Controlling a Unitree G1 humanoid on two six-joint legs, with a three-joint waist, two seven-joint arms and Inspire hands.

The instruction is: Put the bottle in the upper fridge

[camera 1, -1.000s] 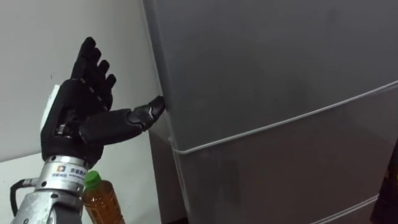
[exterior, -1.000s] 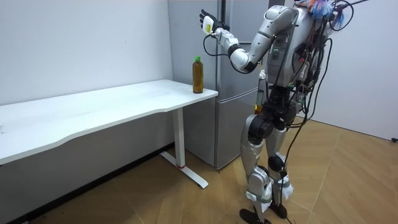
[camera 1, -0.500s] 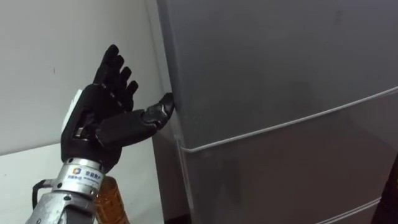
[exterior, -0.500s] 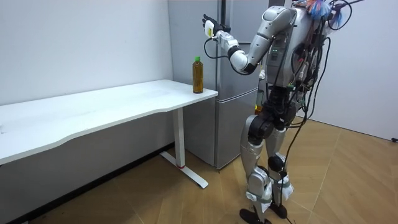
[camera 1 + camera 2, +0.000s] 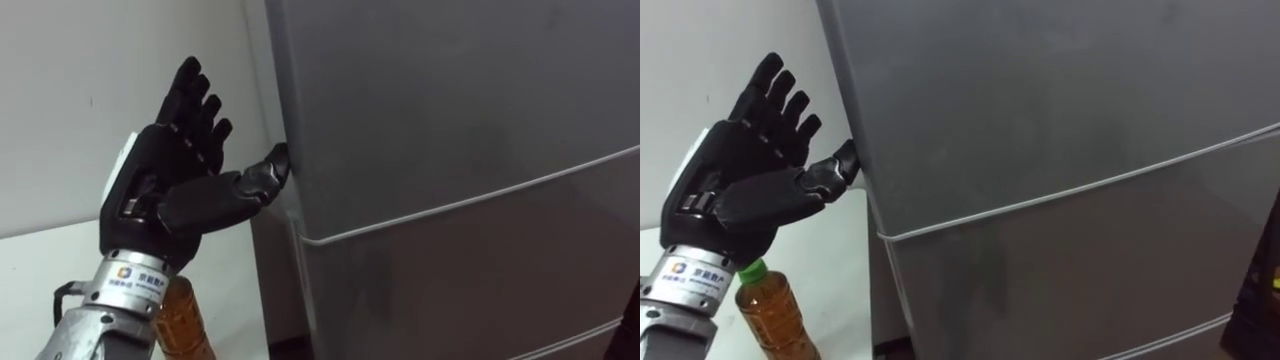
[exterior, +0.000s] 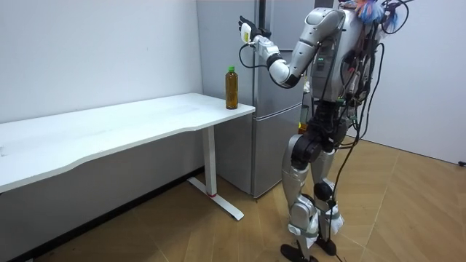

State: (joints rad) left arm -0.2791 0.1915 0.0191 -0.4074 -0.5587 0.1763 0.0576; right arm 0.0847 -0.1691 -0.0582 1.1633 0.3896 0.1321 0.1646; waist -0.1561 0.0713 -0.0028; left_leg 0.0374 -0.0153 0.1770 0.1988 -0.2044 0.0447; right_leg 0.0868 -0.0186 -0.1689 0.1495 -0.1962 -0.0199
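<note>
The robot stood before the fridge, with the tabletop at its 9 o'clock and the bottle upright on the tabletop's end nearest the fridge. The left hand was raised at 9 o'clock of the upper door, its thumb tip touching the door's left edge. The bottle stood at 6 o'clock below the hand.
</note>
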